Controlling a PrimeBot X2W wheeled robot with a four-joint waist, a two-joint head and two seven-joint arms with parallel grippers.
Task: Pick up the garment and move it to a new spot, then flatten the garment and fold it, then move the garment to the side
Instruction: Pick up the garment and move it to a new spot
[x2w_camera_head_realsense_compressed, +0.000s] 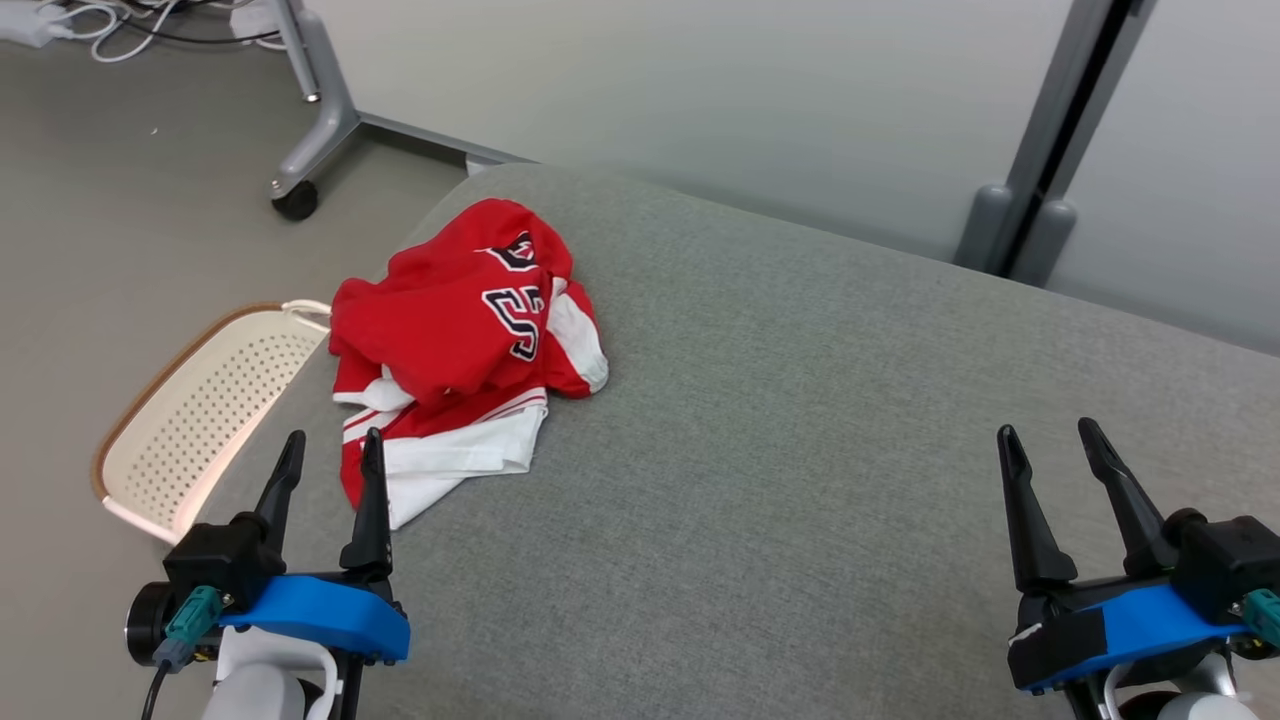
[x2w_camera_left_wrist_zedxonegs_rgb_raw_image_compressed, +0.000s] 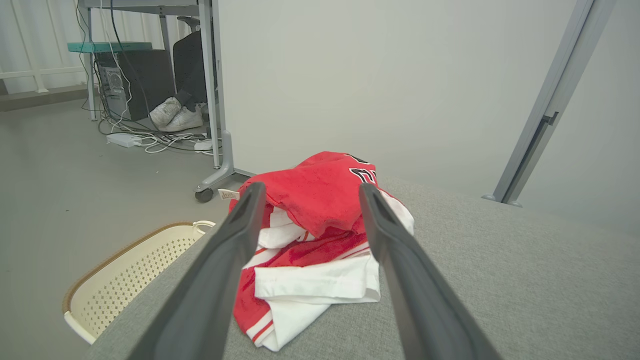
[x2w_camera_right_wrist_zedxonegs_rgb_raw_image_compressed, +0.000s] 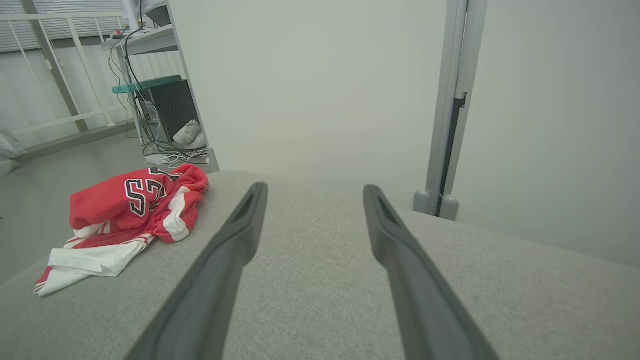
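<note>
Left hand (x2w_camera_head_realsense_compressed: 334, 440): fingers spread wide with nothing between them, low over the near corner of the grey fabric-covered tabletop (x2w_camera_head_realsense_compressed: 800, 420).
Right hand (x2w_camera_head_realsense_compressed: 1046, 430): also wide open and empty, over bare fabric.
Garment (x2w_camera_head_realsense_compressed: 450, 330): a red-and-white jersey in a crumpled heap just ahead of the left hand's fingertips, white hem nearest them. It is well apart from the right hand, far off to that hand's left.
Contact: none that I can make out. The left wrist view frames the heap between the two fingers, a little beyond their tips.
Basket (x2w_camera_head_realsense_compressed: 200, 420): pale and perforated, on the floor to the outer side of the left hand, beside the tabletop's edge.
Done so far: seemingly nothing, since the jersey is bunched, unheld and not flattened.
Still to do: pick up and move, flatten, fold, then set aside.
Step in hand: probably the left hand's approach for the first pick-up.
</note>
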